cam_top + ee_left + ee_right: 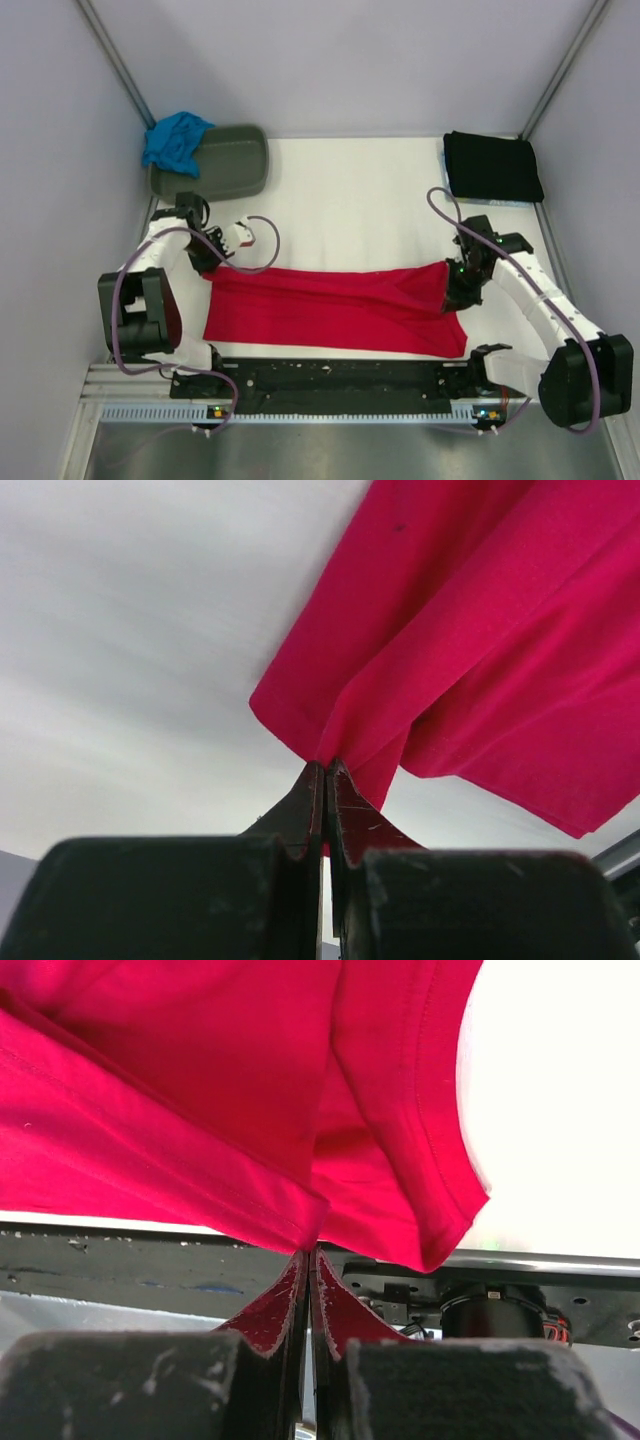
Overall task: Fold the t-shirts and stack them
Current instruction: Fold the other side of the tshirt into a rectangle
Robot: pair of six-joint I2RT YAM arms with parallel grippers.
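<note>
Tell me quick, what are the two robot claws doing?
Left gripper: shut, pinching the red t-shirt.
Right gripper: shut, pinching the other end of the red t-shirt.

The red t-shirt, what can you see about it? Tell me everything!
The red t-shirt is bright red, soft-looking cloth with stitched hems. It lies stretched into a long, creased band across the near side of the white table. The left jaws are shut on its left end and the right jaws on its right end, where the cloth bunches into folds. Nothing else touches it.
</note>
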